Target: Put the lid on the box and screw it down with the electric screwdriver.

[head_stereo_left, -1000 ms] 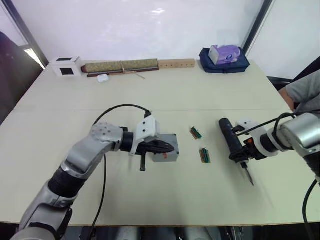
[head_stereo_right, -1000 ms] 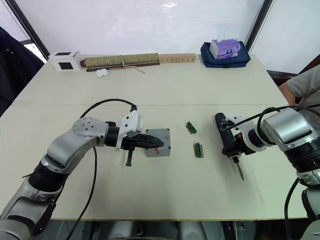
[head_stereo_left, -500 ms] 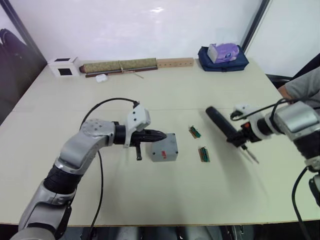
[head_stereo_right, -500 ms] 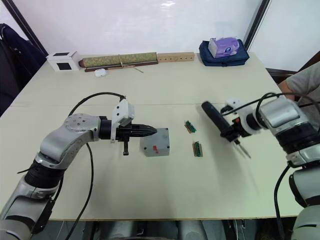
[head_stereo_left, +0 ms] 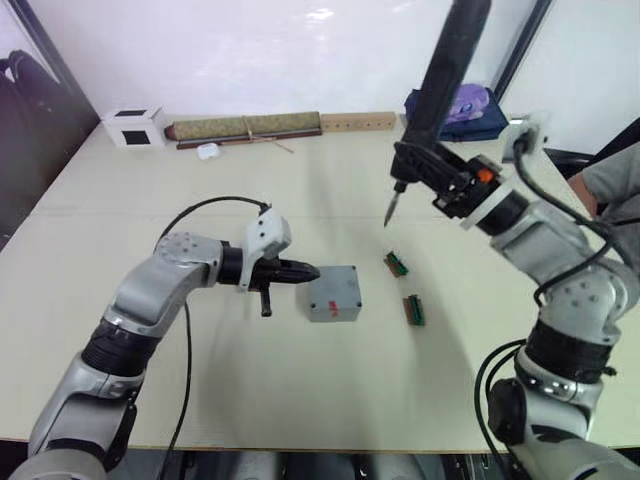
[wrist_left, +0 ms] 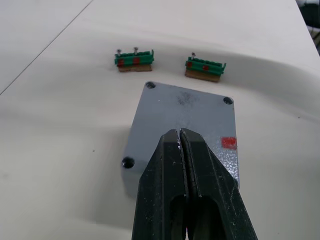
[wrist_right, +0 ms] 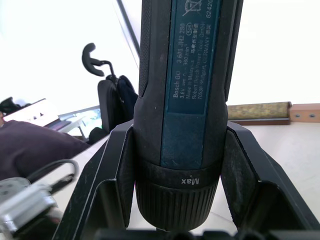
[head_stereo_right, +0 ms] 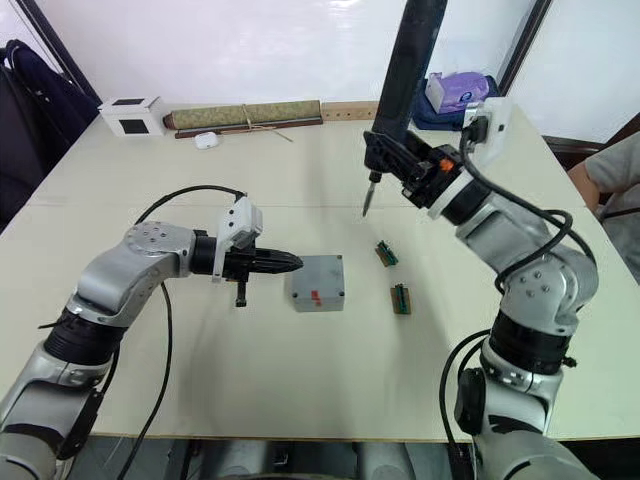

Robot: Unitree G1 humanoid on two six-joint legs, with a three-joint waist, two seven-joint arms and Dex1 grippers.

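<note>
The robot's left arm reaches low across the table, elbow bent, its left gripper [head_stereo_left: 300,271] horizontal and pointing right, fingers pressed together with nothing between them. The right arm is raised high, forearm angled up toward the far left, the right gripper [head_stereo_right: 392,150] clamped around the upright electric screwdriver [head_stereo_right: 398,85], bit pointing down.

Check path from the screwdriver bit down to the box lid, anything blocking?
Nothing visible does. The electric screwdriver is held upright in the right gripper, bit above bare table beyond the box. The left gripper, shut, hangs with its tip over the lid's left edge.
</note>
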